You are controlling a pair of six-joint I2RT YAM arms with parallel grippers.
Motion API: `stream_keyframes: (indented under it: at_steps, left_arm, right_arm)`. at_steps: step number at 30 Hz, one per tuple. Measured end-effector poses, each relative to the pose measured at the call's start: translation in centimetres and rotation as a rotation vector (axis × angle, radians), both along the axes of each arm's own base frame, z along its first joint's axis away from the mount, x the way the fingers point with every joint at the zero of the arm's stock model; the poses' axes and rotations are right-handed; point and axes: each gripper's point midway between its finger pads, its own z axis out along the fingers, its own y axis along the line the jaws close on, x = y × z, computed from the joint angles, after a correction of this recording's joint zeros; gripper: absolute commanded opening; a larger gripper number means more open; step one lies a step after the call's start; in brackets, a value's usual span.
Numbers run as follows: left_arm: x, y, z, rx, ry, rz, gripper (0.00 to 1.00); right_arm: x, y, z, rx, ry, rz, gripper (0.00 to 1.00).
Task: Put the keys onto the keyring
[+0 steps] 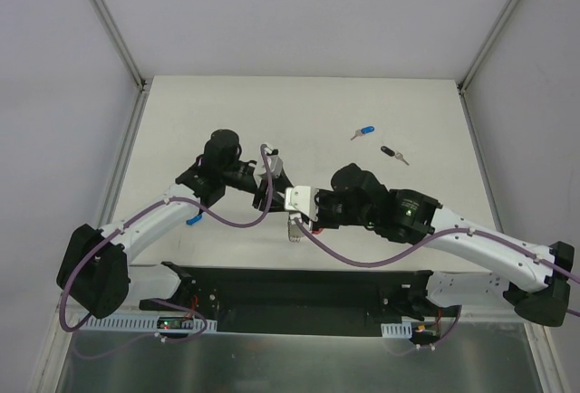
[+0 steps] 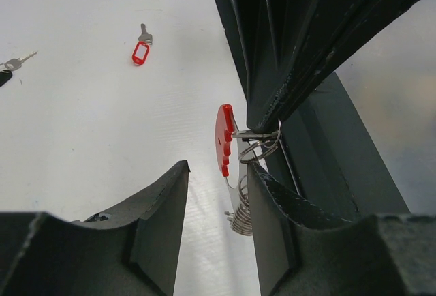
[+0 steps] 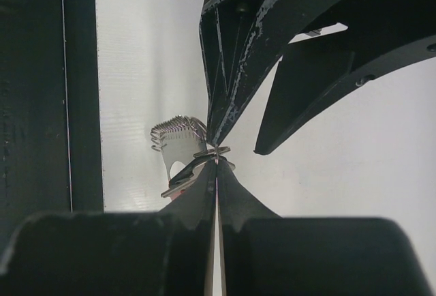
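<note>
**Keyring clamped in right pincer, left pincer apart beside it**

- Keyring (image 2: 223, 139): thin silver wire loops and a flat shiny metal tab with a tightly coiled edge. It also has a curved red plastic segment with small ribs along one side. It sits between my arms, at the near side of the white matte table (image 1: 181, 121).
- Right pincer (image 3: 216, 168): matte black fingers, scuffed at the edges, pressed together and clamped on the keyring's wire loop.
- Left pincer (image 2: 218, 176): fingers apart with a moderate gap. The keyring sits just ahead of that gap, close against one finger's inner face. I can't tell if it touches.
- Loose keys lie flat on the table, none on the ring. The red-tag key (image 2: 140, 52) has an oblong red tag and a silver shank. The blue-head key (image 1: 364, 131) and black-head key (image 1: 391, 153) lie near each other, well apart from the keyring.
</note>
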Motion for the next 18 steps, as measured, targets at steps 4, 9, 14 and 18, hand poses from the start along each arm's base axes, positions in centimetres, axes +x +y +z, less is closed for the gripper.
stream_keyframes:
  at_steps: [4, 9, 14, 18]
  left_arm:
    - [0.01, -0.07, 0.20, -0.004, -0.006, -0.002, 0.38]
    - [-0.12, -0.11, 0.30, -0.006, -0.007, -0.010, 0.24]
    - [-0.47, -0.26, 0.30, -0.006, -0.005, -0.022, 0.00]
    - [-0.39, -0.24, 0.37, -0.007, -0.011, -0.015, 0.00]
  right_arm:
    - [-0.01, 0.26, -0.18, -0.008, 0.009, 0.006, 0.01]
    - [0.04, 0.35, -0.52, -0.020, 0.016, 0.006, 0.02]
    - [0.09, 0.17, -0.62, -0.029, 0.019, 0.002, 0.01]
    - [0.32, 0.08, -0.47, -0.027, 0.017, -0.006, 0.02]
